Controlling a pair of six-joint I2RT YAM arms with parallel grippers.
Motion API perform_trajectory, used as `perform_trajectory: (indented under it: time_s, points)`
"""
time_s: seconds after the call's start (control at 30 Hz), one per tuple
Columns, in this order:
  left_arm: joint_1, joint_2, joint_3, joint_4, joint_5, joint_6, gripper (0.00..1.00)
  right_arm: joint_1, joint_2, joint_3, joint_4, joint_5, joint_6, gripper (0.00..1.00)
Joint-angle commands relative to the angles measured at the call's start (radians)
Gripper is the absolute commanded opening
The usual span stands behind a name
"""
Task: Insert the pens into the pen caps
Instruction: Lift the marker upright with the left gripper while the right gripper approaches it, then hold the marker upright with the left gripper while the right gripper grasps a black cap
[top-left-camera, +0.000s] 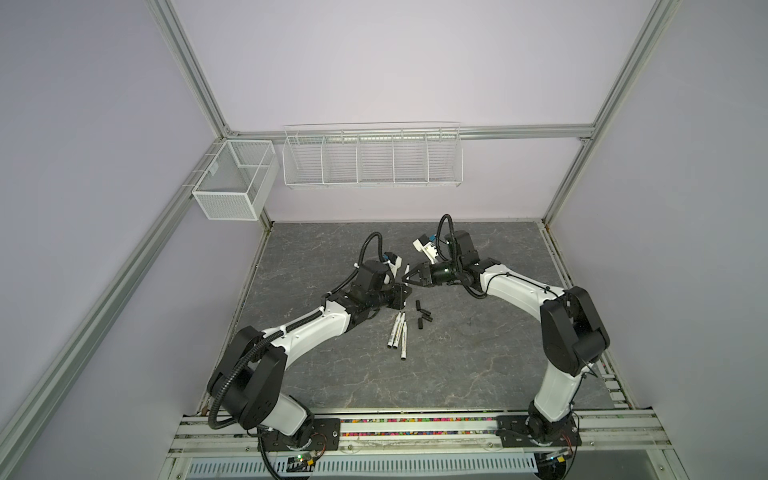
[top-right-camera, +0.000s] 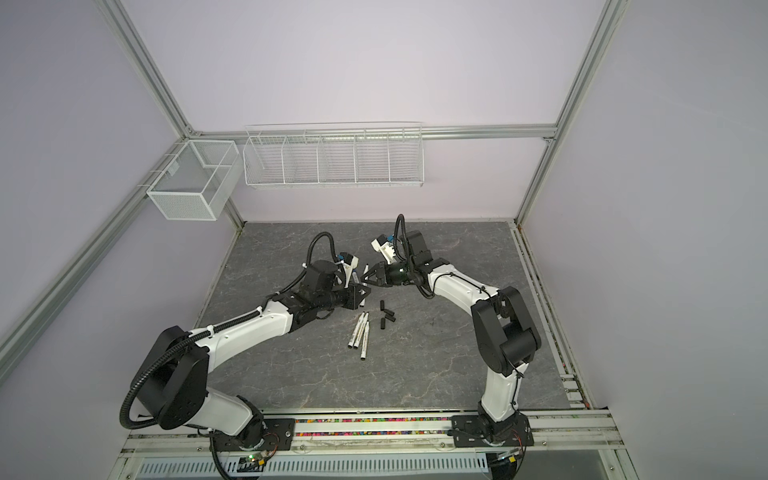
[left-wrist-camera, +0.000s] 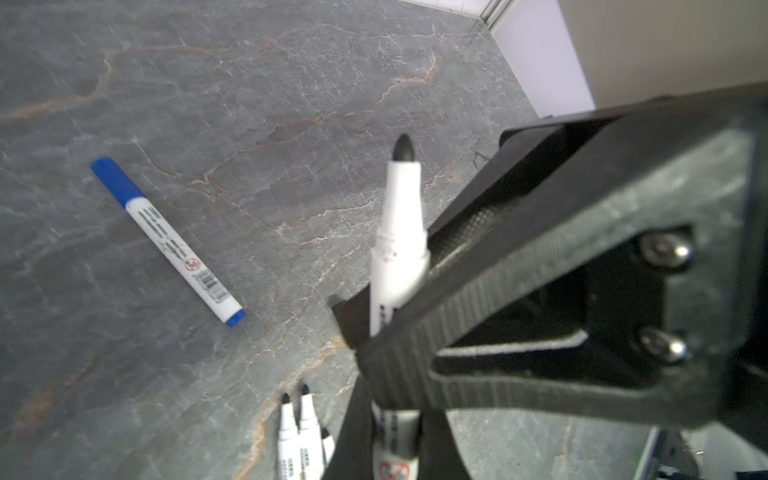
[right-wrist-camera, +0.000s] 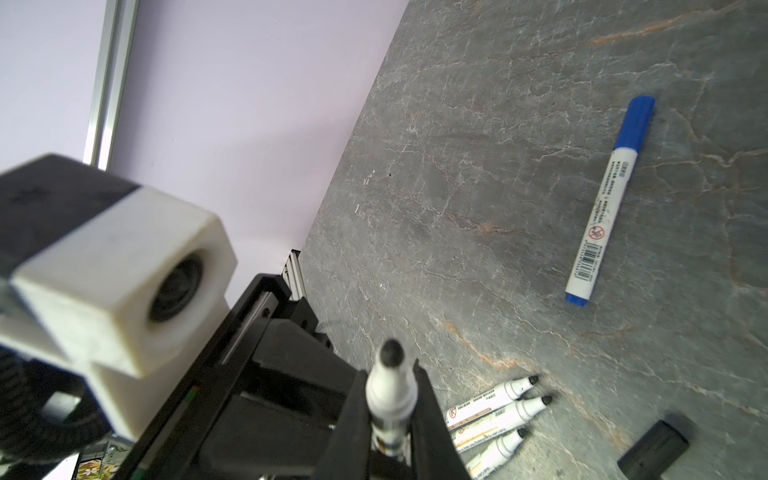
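The right gripper (right-wrist-camera: 390, 374) is clamped on a bare pen (left-wrist-camera: 399, 232), 1 finger on each side of the white barrel just below the black nib. The left gripper (left-wrist-camera: 395, 436) is closed on the same pen lower down the barrel, its 2 fingers flanking the printed part. The pen is thus held by both arms, off the table (top-left-camera: 478, 353) and roughly upright. In both top views the 2 grippers meet near the middle of the table, farther back than the loose items. The left arm's white wrist camera (right-wrist-camera: 112, 266) sits close beside the grip. Below the held pen, 3 pens (right-wrist-camera: 498, 411) lie flat, side by side and touching, nibs bare and pointing the same way. In a top view they show as a tight bundle (top-left-camera: 398, 334) just in front of the left gripper. Just right of them lie the black caps (top-left-camera: 423, 315), 4 as far as the top views show, close together and none on a pen. 1 of them, blurred, lies near the pens' nibs in the right wrist view (right-wrist-camera: 652, 449). A blue pen (left-wrist-camera: 174, 245) lies flat, well apart from the bundle, its blue cap (right-wrist-camera: 638, 122) on. On the back wall hangs a wire rack (top-left-camera: 372, 158), and on the left wall a mesh box (top-left-camera: 232, 183).
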Motion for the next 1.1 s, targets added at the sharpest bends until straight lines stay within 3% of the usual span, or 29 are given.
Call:
perform_trajectory:
  time_s: [0.0, 0.1, 0.23, 0.37, 0.7, 0.87, 1.07]
  points:
    - [-0.001, 0.019, 0.019, 0.012, -0.023, -0.005, 0.0, -0.004, -0.017, -0.019, -0.002, -0.025, 0.0, 0.09]
    - [0.002, 0.005, 0.005, -0.008, -0.107, -0.036, 0.0, -0.006, -0.031, -0.023, -0.083, 0.051, -0.049, 0.33]
    - [0.007, -0.029, -0.047, 0.003, -0.223, -0.101, 0.0, 0.007, -0.034, -0.018, -0.249, 0.224, -0.146, 0.44]
    - [0.009, -0.053, -0.084, -0.011, -0.314, -0.159, 0.0, 0.038, 0.015, 0.022, -0.408, 0.417, -0.197, 0.44]
    - [0.009, -0.094, -0.119, -0.003, -0.326, -0.15, 0.0, 0.144, 0.238, 0.265, -0.668, 0.722, -0.293, 0.44]
    - [0.009, -0.109, -0.129, -0.003, -0.327, -0.145, 0.0, 0.166, 0.28, 0.301, -0.685, 0.82, -0.311, 0.44]
    - [0.01, -0.127, -0.152, 0.0, -0.328, -0.144, 0.0, 0.174, 0.33, 0.335, -0.7, 0.836, -0.325, 0.43]
